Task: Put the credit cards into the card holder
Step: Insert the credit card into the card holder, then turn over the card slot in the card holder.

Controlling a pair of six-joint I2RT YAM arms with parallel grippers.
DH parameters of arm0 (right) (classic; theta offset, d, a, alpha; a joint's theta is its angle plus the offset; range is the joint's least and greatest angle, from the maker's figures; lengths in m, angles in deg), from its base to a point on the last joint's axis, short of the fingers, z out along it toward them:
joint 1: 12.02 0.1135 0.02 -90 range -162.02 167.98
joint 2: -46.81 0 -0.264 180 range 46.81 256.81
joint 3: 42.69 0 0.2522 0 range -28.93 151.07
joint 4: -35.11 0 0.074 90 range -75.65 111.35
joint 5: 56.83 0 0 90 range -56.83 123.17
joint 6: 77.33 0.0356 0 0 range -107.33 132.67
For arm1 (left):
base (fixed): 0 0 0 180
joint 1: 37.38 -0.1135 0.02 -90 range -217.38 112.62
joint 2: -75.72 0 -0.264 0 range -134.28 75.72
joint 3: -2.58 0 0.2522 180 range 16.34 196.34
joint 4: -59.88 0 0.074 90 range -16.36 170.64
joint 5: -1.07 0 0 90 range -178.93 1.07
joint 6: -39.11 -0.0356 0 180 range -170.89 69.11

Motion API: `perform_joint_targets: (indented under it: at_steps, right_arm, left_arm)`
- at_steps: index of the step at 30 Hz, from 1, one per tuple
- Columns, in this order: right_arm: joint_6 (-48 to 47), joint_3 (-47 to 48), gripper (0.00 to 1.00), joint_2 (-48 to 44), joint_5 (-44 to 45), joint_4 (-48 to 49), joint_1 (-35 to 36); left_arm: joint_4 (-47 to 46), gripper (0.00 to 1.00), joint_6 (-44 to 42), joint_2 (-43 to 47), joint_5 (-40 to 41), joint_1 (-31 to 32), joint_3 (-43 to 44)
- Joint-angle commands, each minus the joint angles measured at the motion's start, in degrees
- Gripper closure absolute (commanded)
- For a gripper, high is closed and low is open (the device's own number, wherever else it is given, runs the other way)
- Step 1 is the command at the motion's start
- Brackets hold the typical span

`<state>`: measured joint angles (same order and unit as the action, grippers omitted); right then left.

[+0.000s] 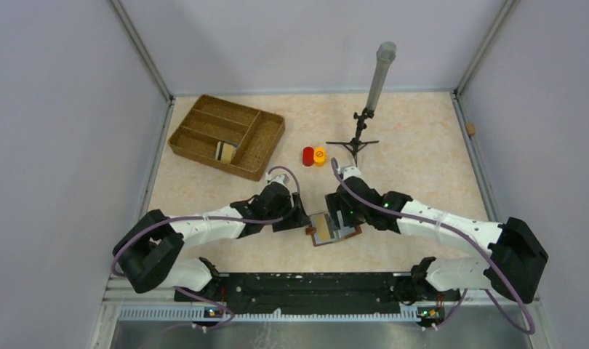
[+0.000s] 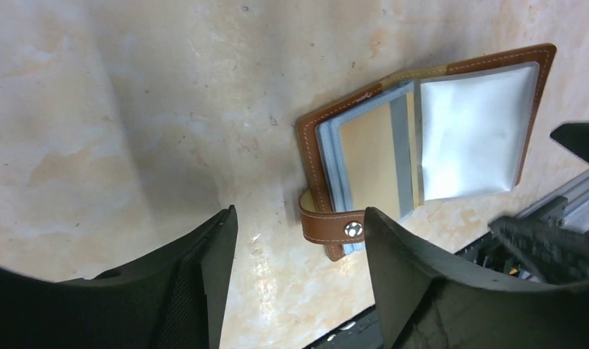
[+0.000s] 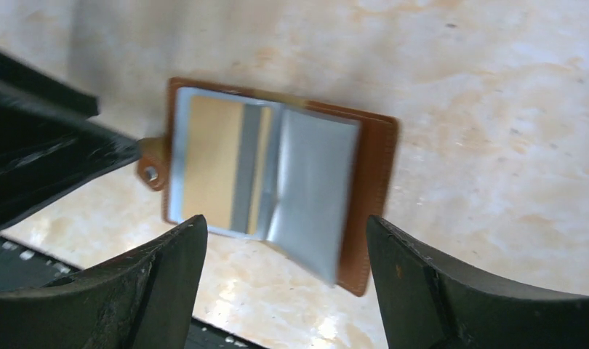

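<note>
- Top view: the small reddish-brown leather-like folding card holder [image 1: 334,229] lies opened flat on the pale marbled counter [image 1: 422,160], near the arm bases. The left hand [image 1: 303,221] sits just beside its left edge and the right hand [image 1: 344,215] over its far right side. No loose card shows on the counter, but cards still lie in the wicker tray. The divided wicker tray [image 1: 182,138] and the red and orange round caps [image 1: 314,155] are well apart from it.
- Left wrist view: a thin yellowish-gold rectangular credit card [image 2: 369,156] sits inside a clear sleeve on the holder's left half. A blue-grey strip [image 2: 402,145] beside it may be a second card, though this cannot be told for sure. The right sleeve [image 2: 473,131] looks empty. The left hand is spread wide above the snap strap [image 2: 335,229], grasping nothing.
- Right wrist view: the gold card appears seated in its sleeve. The right hand [image 3: 286,222] is released, its fingers [image 3: 168,269] well apart, touching nothing. What seems left is putting the cards from the tray into the holder.
</note>
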<state>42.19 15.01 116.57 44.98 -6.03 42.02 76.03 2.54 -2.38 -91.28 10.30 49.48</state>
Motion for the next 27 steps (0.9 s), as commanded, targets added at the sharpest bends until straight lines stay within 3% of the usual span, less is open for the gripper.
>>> perform_joint_targets:
  at_steps: [1,10,27]
  right_arm:
    - [2.3,-1.2,0.21,-1.8,4.1,-4.1,-4.1]
    - [3.8,-6.6,0.3,0.8,1.7,0.2,-7.8]
    - [4.5,-8.3,0.36,4.2,1.2,2.8,-9.3]
  left_arm:
    - [-3.4,0.3,0.5,0.2,-3.4,0.2,2.1]
    - [-3.6,0.23,0.1,-4.7,-6.4,1.6,4.5]
    - [4.3,0.41,-1.6,-9.5,-4.8,2.1,8.1]
